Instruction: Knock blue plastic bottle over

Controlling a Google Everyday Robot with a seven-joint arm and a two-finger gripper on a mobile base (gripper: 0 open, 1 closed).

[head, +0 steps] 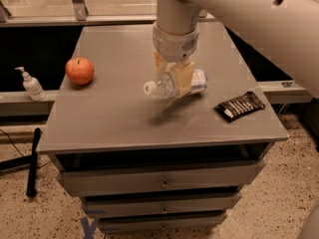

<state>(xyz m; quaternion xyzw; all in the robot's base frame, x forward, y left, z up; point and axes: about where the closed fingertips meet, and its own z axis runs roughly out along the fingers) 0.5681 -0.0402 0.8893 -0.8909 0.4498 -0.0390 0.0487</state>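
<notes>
Arm [175, 14] comes in from top right, gripper [174, 83] pointing down over the table [124, 123], a bit right of ctr. Bottle [164, 86] is sideways between the tan pads [183, 77], white cap pointing left twd the apple [79, 70], base pointing right. Jaws are clamped on the bottle's mid section, one pad in front, the other behind. Bottle is low over the tabletop, w/ its shadow just below; it doesn't touch the surface. Apple sits well apart at the left edge. Dark snack bar [240, 105] lies near the right edge, close to the bottle's base but not touching. Small pump bottle [31, 83] stands off the table, on the ledge at left.
</notes>
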